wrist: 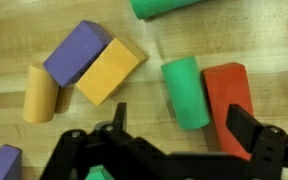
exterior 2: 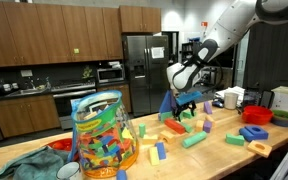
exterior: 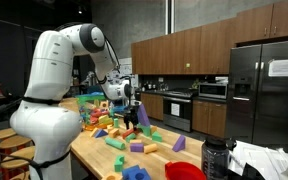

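My gripper [wrist: 179, 125] is open and empty, hovering above the wooden table. In the wrist view a green cylinder [wrist: 185, 91] lies between the two fingers and a red block [wrist: 227, 95] lies beside it, partly under one finger. A purple block [wrist: 77, 52], a yellow block [wrist: 108, 71] and an orange cylinder [wrist: 41, 92] lie off to the side. In both exterior views the gripper [exterior: 131, 108] [exterior 2: 185, 103] hangs over scattered foam blocks.
Another green piece [wrist: 169, 6] lies at the top edge. Several coloured blocks cover the wooden table [exterior: 154, 158]. A clear jar of blocks [exterior 2: 103, 138], a red bowl [exterior: 185, 172], a red bowl [exterior 2: 258, 115] and cloth [exterior 2: 24, 162] stand near the table's ends.
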### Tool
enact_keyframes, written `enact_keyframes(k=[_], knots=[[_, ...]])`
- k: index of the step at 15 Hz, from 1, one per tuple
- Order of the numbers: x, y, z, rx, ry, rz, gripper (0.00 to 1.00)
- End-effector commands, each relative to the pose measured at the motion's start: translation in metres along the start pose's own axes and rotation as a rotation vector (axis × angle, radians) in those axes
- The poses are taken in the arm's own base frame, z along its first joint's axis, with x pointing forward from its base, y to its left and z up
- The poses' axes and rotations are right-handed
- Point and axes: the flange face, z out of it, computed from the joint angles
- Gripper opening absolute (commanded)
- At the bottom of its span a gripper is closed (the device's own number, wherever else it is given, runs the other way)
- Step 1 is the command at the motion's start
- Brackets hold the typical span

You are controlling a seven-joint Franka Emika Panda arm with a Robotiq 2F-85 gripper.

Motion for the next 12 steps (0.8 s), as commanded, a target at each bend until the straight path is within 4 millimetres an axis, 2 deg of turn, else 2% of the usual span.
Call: enact_keyframes(k=[1,9,12], knots=[[0.004,-0.001,0.003,0.005,0.045,0.018,1.00],[0.013,0.009,0.008,0.001,0.099,0.066,1.00],[0.014,0.010,0.021,-0.018,0.085,0.074,1.00]])
